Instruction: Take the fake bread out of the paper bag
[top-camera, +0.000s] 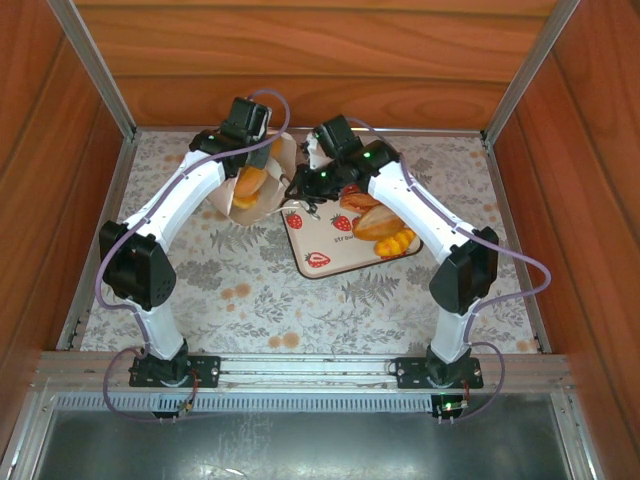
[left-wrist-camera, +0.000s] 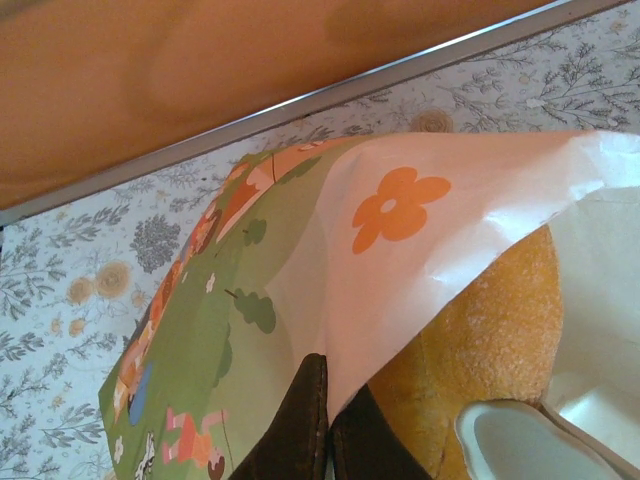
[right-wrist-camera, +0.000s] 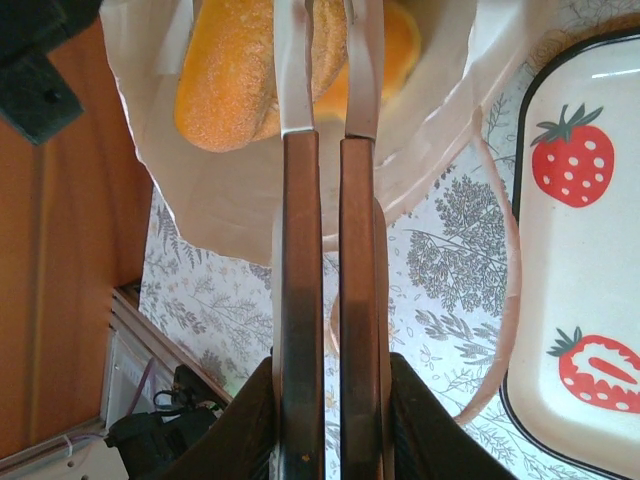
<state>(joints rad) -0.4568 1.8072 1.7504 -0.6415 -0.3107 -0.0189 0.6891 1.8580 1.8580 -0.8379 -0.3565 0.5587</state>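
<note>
The paper bag (top-camera: 238, 210) stands at the back of the table, with an orange fake bread (top-camera: 250, 182) showing in its mouth. My left gripper (top-camera: 263, 150) is shut on the bag's rim; in the left wrist view its dark jaws (left-wrist-camera: 328, 405) pinch the printed paper (left-wrist-camera: 300, 260) beside the bread (left-wrist-camera: 490, 330). My right gripper (top-camera: 292, 186) reaches into the bag from the right. In the right wrist view its fingers (right-wrist-camera: 328, 40) grip the brown handles of a pair of tongs, whose white tips lie over the bread (right-wrist-camera: 225, 85) inside the bag (right-wrist-camera: 230, 200).
A strawberry-printed tray (top-camera: 318, 262) lies right of the bag and holds several breads (top-camera: 378, 222). Its corner (right-wrist-camera: 590, 250) shows beside the bag's cord handle (right-wrist-camera: 512, 300). Wooden walls and metal rails close in the table at the back and sides.
</note>
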